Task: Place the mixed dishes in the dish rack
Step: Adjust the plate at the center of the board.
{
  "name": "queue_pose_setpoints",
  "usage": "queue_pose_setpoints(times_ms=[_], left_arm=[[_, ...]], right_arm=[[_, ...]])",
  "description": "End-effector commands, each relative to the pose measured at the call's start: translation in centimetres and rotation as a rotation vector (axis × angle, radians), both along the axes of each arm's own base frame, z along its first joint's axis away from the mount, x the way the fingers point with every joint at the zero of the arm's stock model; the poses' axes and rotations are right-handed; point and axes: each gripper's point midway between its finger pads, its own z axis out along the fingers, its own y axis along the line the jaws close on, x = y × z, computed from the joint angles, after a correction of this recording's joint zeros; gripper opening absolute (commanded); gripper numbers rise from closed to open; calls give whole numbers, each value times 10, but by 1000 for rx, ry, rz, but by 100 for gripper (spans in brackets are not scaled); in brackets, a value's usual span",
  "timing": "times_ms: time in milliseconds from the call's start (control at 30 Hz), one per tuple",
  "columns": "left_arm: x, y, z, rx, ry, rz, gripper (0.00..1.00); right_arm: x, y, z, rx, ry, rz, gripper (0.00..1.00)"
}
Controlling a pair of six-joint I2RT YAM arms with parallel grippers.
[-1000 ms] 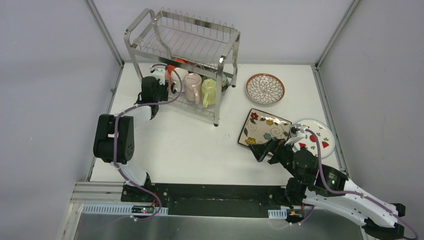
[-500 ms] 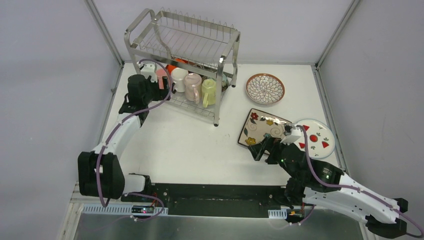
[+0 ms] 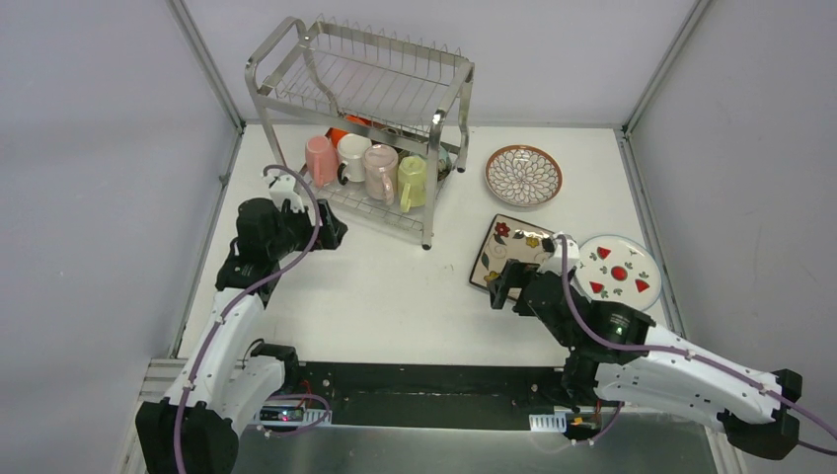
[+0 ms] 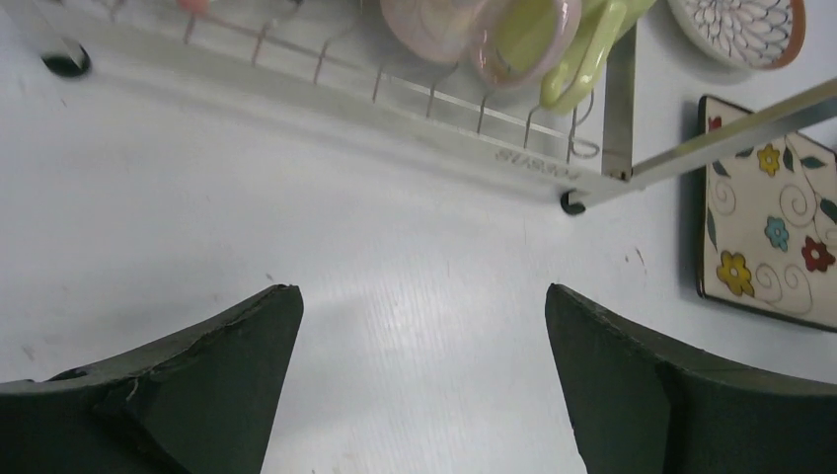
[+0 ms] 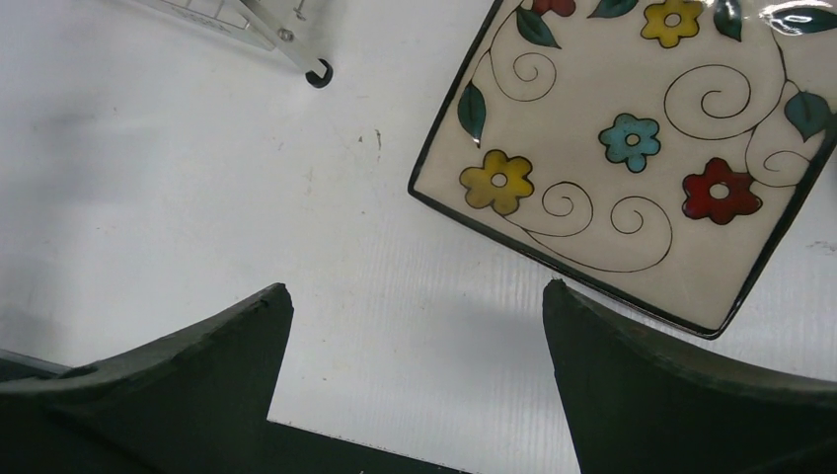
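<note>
The steel dish rack (image 3: pixel 360 89) stands at the back. On its lower tier sit a pink mug (image 3: pixel 320 160), a white mug (image 3: pixel 352 156), a pale pink mug (image 3: pixel 380 170) and a yellow-green mug (image 3: pixel 413 182), with an orange bowl (image 3: pixel 341 133) behind them. My left gripper (image 3: pixel 326 233) hangs open and empty over bare table just in front of the rack (image 4: pixel 553 173). To the right lie the brown-rimmed plate (image 3: pixel 523 175), the square floral plate (image 3: pixel 518 252) and the white red-marked plate (image 3: pixel 620 272). My right gripper (image 5: pixel 415 301) is open at the square plate's (image 5: pixel 632 148) near-left corner, holding nothing.
White walls with metal corner posts close in the table on the left, back and right. The rack's black front foot (image 5: pixel 318 74) rests left of the square plate. The black base rail (image 3: pixel 424 380) runs along the near edge.
My left gripper has pulled back from the rack's lower tier toward the near left and opened wide, leaving the pink mug there. The right arm has stayed over the square plate's corner.
</note>
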Motion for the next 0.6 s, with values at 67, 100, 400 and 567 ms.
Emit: queue_pose_setpoints(times_ms=[67, 100, 400, 567], left_arm=[[-31, -12, -31, -90, 160, -39, 99], [-33, -14, -32, -96, 175, -47, 99], [-43, -3, -19, -139, 238, 66, 99], [-44, 7, -18, -131, 213, 128, 99]], right_arm=[[22, 6, 26, -50, -64, -31, 100], [27, 5, 26, -61, -57, -35, 100], [75, 0, -6, 74, 120, -109, 100], [80, -9, -28, 132, 171, -201, 100]])
